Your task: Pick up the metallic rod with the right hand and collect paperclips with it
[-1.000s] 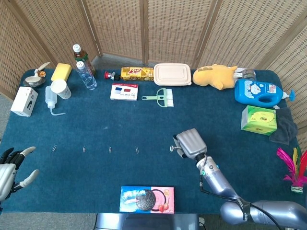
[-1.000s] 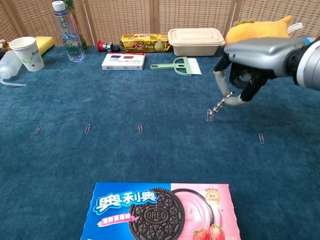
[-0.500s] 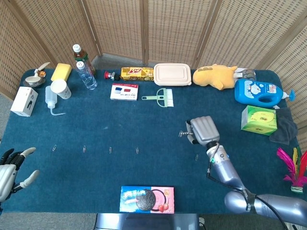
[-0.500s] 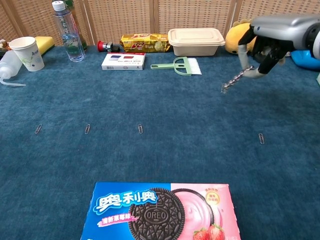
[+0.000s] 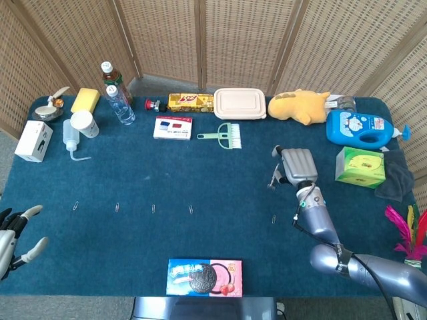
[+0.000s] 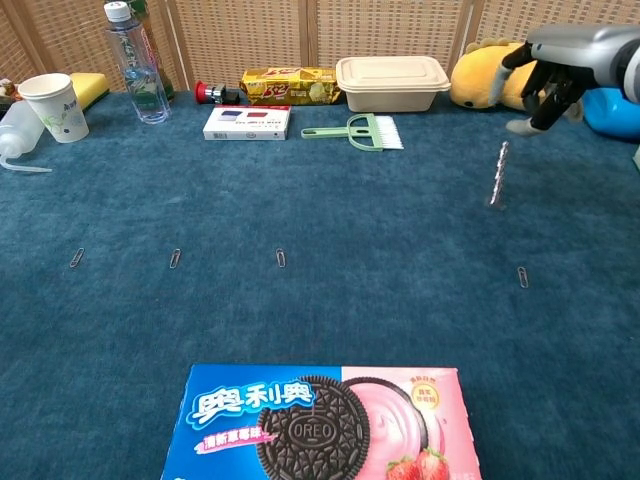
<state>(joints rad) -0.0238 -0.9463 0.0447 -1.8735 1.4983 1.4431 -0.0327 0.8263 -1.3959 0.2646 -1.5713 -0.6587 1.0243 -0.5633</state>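
The metallic rod [image 6: 497, 174] stands nearly upright just above the blue cloth, with paperclips clinging along it; the head view shows the rod [image 5: 273, 177] close by my right hand's left side. My right hand [image 6: 548, 72] is raised at the far right, and its lowest fingertip [image 6: 518, 127] shows a small gap to the rod's top. Nothing is between its fingers. Loose paperclips lie in a row: one [image 6: 522, 277] in front of the rod, others [image 6: 281, 258] [image 6: 175, 258] [image 6: 77, 257] to the left. My left hand [image 5: 13, 240] hovers at the table's front left corner, fingers spread, holding nothing.
An Oreo box [image 6: 320, 420] lies at the front edge. Along the back stand a bottle [image 6: 136, 62], paper cup [image 6: 55, 105], small white box [image 6: 247, 122], green brush [image 6: 358, 131], lunch container [image 6: 392, 82] and yellow plush [image 6: 488, 75]. A green box [image 5: 360, 167] and blue detergent bottle [image 5: 360, 129] sit far right.
My right hand has swung right and farther back, rising. The rod, pinched in its fingers before, now sits below the fingertips with a gap. My left hand has drifted slightly outward.
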